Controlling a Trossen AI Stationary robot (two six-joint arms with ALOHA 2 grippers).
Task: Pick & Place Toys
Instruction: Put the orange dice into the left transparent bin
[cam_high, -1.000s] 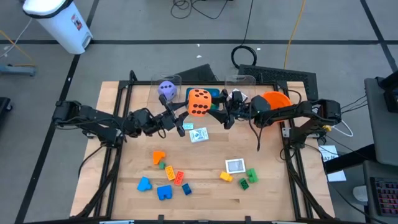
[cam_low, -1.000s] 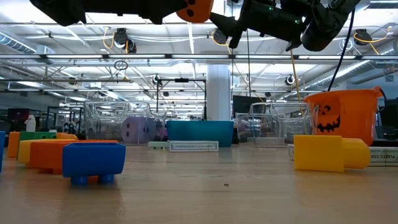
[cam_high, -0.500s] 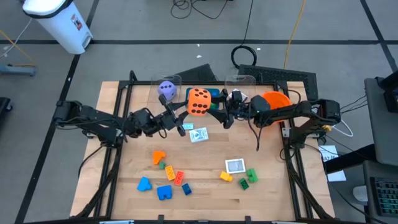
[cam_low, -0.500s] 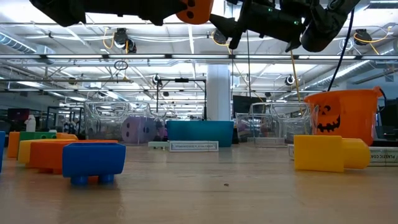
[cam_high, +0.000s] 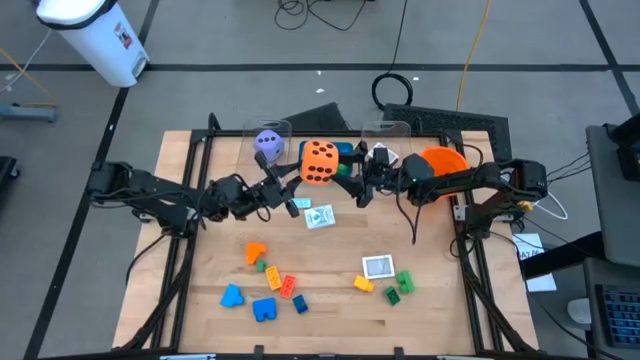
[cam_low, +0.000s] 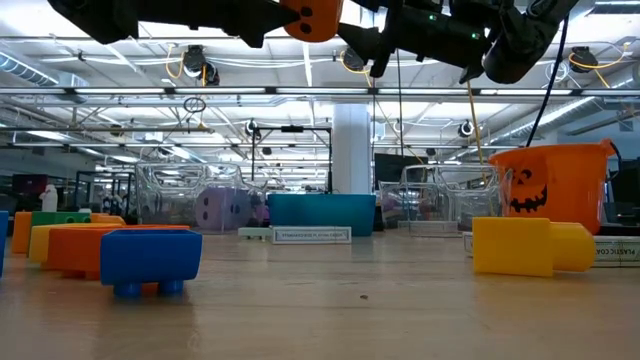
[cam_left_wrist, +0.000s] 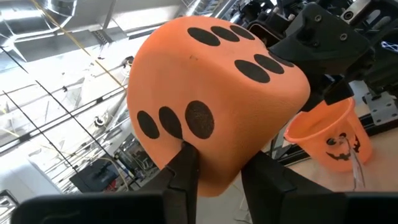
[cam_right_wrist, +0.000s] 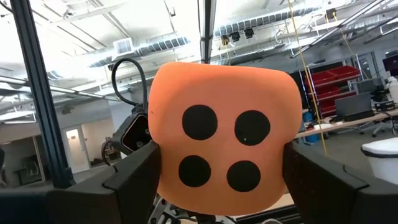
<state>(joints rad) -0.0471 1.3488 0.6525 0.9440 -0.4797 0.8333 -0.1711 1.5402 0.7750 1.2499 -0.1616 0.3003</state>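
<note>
Orange dotted die (cam_high: 320, 162) sits up in the air above the back middle of the table (cam_high: 330, 310), between my two arms, over the teal tray (cam_high: 345, 152). I see my left gripper (cam_high: 296, 176) clamped on it from the left: in the left wrist view both fingers (cam_left_wrist: 184, 163) press into the die's lower face, so it is grasping the die. My right gripper (cam_high: 349, 177) is at the die's other side; in the right wrist view its fingers (cam_right_wrist: 134, 177) flank the die (cam_right_wrist: 222, 148) and look to be touching it, four-dot face toward the camera, but I cannot tell if they are truly clenched. In the low view the die (cam_low: 312, 17) hangs at the top edge, well clear of the tabletop.

Purple die (cam_high: 268, 143) rests in the clear bin (cam_high: 262, 130) at the back left. Orange bowl (cam_high: 442, 162) stands at the back right, under the right arm. White picture card (cam_high: 320, 216) lies just in front of the left gripper; a second card (cam_high: 378, 266) lies nearer the front right, beside a yellow brick (cam_high: 363, 284) and green bricks (cam_high: 402, 283). Front left holds the loose pile: orange brick (cam_high: 256, 252), red brick (cam_high: 273, 276), blue bricks (cam_high: 263, 309), all apart from both grippers. The low view shows a blue brick (cam_low: 150, 258) and a yellow brick (cam_low: 525, 245) close to the lens.
</note>
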